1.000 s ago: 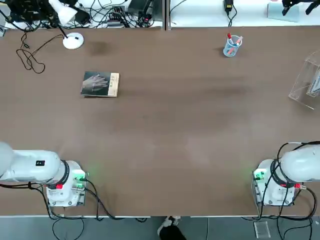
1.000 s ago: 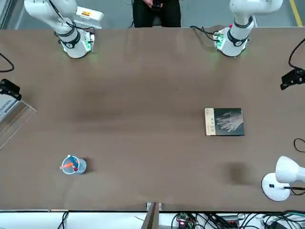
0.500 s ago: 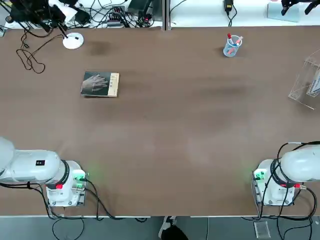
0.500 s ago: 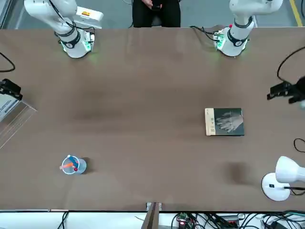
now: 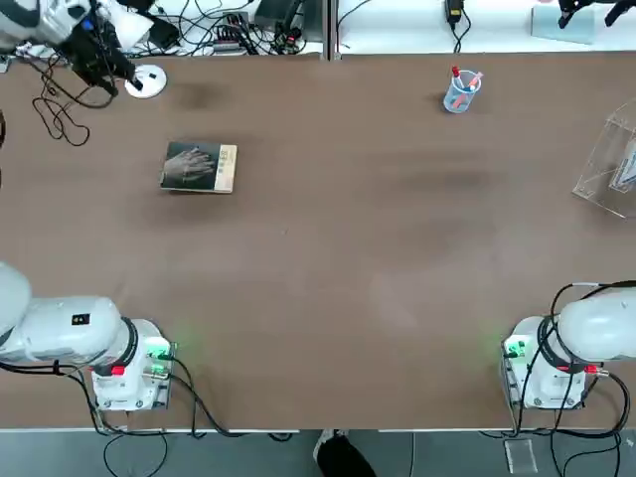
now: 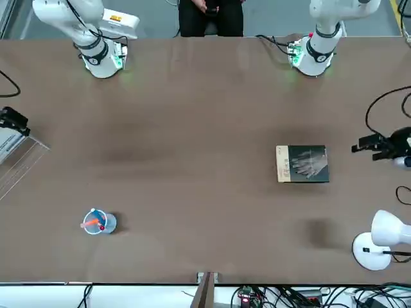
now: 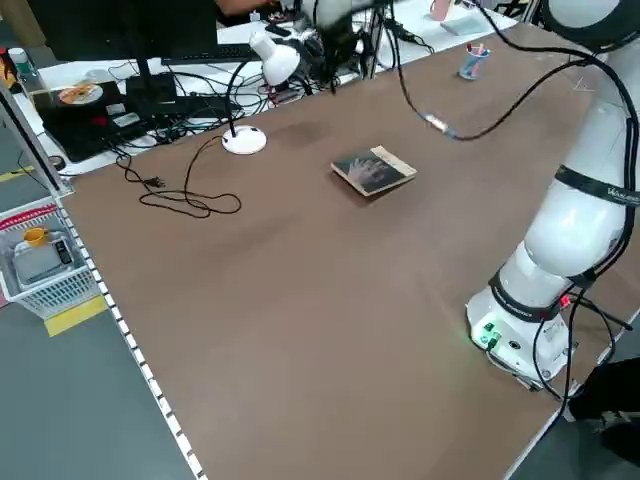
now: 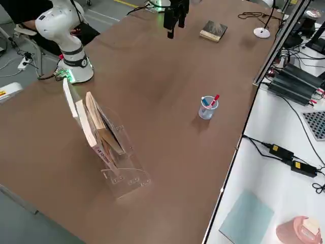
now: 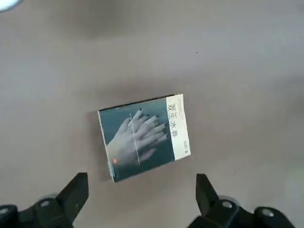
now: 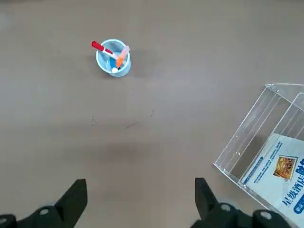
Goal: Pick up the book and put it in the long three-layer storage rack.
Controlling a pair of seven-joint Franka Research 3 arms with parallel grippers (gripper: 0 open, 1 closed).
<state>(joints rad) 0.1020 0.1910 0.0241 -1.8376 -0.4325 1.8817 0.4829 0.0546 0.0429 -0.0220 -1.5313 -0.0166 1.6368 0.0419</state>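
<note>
Book [image 5: 199, 167] flat on table [image 5: 348, 258], upper left of top view: dark grey cover, pale hand image, tan strip along one edge. Left gripper [image 9: 140, 199] above it, fingers wide apart, empty. Right gripper [image 10: 140, 197] spread, empty. Clear rack [image 5: 608, 164] at right edge.

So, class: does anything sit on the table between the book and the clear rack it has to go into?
Nothing visible does. The book lies flat on the robot's left side, the rack stands at the table's right edge, and bare table stretches between them. The pen cup sits farther back, off that line.
</note>
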